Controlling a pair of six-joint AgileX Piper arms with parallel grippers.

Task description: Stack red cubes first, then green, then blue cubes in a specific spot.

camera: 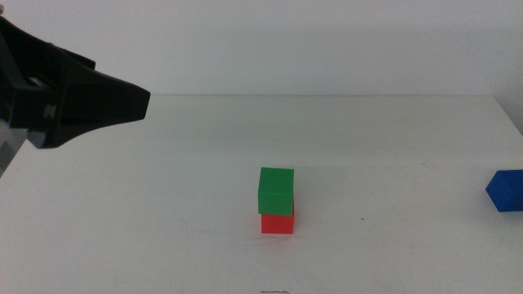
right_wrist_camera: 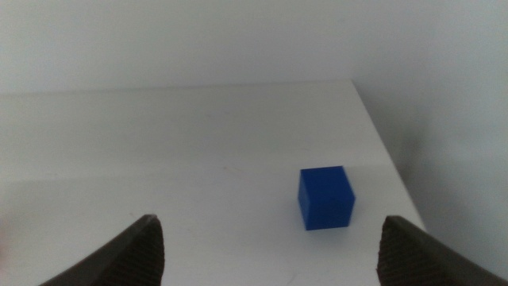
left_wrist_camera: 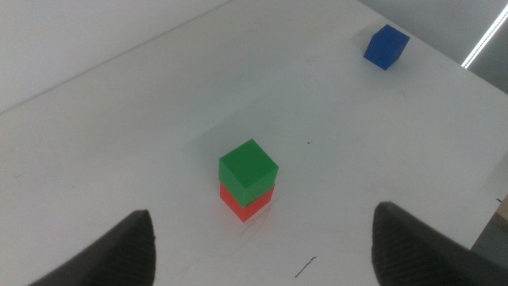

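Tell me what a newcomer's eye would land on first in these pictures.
First the green cube sitting on the red cube near the middle of the white table, slightly askew. Next the blue cube, alone at the table's right edge, with the open right gripper facing it. The left gripper hangs dark at upper left, jaws open and empty.

red cube [camera: 277, 223]: small, bright red, matte; sits flat on the white bench, near centre.
green cube [camera: 276, 191]: same size, rests directly on the red cube, slightly offset to the left.
blue cube [camera: 507, 190]: deep blue, alone on the bench at far right, well apart from the stack.
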